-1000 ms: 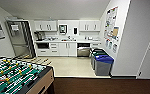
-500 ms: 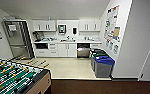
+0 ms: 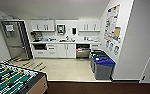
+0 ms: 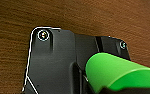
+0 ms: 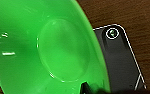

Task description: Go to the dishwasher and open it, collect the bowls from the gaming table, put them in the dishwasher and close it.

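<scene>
Left gripper: fingers not made out, so I can't tell how they stand; a green bowl [image 4: 121, 72] shows large and close to the wrist camera, over brown wood-grain floor [image 4: 66, 15].
Right gripper: fingers likewise unclear; the same green bowl [image 5: 46, 47] sits right up against the camera, inside facing it, with a dark tip at its rim. Whether it is gripped, can't tell.
Dishwasher [image 3: 83, 50]: far wall, under the counter, right of the white cabinet doors [image 3: 66, 50]; its top reads dark and open, greyish panel below.
Bins: blue-lidded bin [image 3: 104, 67] near right, darker bins just behind it.
Foosball table [image 3: 13, 80]: near left corner, green field.
Refrigerator [image 3: 16, 38]: far left.
Posters [image 3: 112, 27]: right wall.
</scene>
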You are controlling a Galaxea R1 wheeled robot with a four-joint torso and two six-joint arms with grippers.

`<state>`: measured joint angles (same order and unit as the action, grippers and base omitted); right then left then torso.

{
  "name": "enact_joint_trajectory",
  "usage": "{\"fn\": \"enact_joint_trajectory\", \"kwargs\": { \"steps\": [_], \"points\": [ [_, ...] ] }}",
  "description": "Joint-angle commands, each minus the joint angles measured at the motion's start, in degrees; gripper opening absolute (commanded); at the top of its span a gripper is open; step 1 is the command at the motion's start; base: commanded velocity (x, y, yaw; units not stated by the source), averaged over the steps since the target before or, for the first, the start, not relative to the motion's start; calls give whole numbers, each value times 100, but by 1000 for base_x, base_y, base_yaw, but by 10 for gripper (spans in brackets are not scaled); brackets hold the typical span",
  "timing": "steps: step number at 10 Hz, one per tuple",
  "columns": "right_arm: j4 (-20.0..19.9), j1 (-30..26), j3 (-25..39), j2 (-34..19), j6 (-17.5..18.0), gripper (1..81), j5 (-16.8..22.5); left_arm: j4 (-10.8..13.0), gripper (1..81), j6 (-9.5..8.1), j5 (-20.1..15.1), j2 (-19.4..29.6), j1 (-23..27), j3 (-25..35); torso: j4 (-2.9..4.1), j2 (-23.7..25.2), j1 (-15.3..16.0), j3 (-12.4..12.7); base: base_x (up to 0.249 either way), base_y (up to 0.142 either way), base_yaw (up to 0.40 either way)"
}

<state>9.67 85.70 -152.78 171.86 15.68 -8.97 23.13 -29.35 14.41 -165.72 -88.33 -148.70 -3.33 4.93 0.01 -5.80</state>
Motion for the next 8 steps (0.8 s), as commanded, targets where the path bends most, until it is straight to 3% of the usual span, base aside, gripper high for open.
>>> {"fn": "enact_joint_trajectory", "kwargs": {
  "steps": [1, 6, 8],
  "points": [
    [229, -197, 57, 44, -100, 10, 458, 69, 10, 18, -184, 56, 268, 16, 0, 0, 0, 0, 163, -75, 0],
    [229, -206, 57, 44, -100, 10, 457, 69, 10, 18, -184, 65, 268, 17, 0, 0, 0, 0, 163, -74, 0],
    [229, -206, 57, 44, -100, 10, 449, 69, 10, 18, -184, 65, 268, 25, 0, 0, 2, 0, 159, 0, 0]
  ]
}}
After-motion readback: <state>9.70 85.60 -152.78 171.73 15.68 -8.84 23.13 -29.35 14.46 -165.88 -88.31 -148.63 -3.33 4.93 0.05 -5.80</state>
